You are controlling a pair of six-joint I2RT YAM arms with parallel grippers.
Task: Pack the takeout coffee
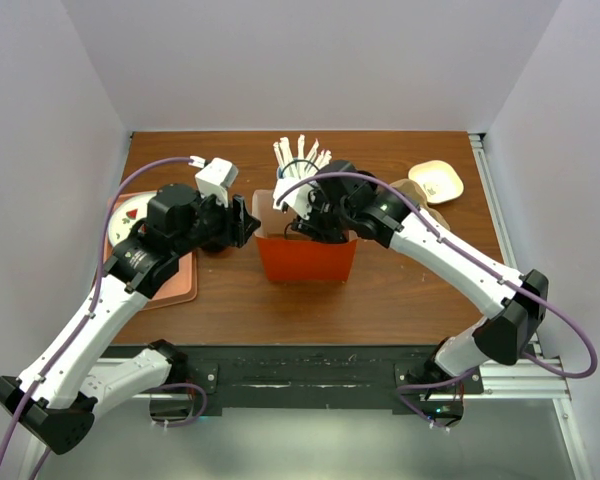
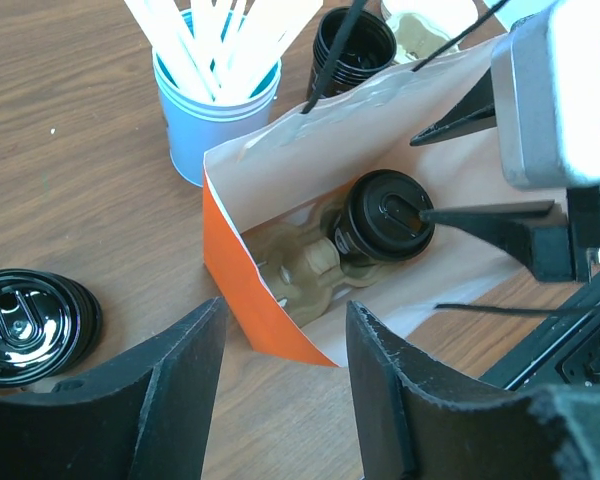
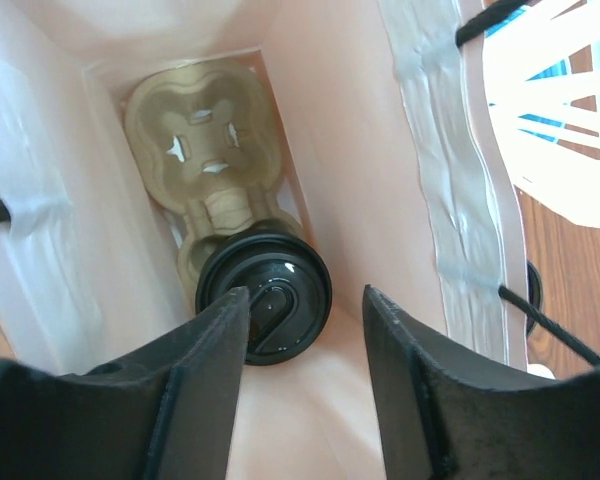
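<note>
The takeout coffee (image 3: pixel 280 280) stands upright, long axis vertical and black lid up, in the right-hand socket of a pulp carrier (image 3: pixel 205 140) at the bottom of the open orange bag (image 1: pixel 307 260). The raised marks moulded in the lid are too small to read.

The right arm (image 1: pixel 460 265) arches from its near-right base up and leftward, its wrist pitched down over the bag's mouth. The right gripper (image 3: pixel 305 300) points down into the bag with its fingers spread, still above the lid, pinching nothing.

The left arm (image 1: pixel 90 320) reaches forward with a bent elbow. The left gripper (image 2: pixel 285 310) lies level, aimed right at the bag's left wall, and is also spread, holding nothing.
</note>
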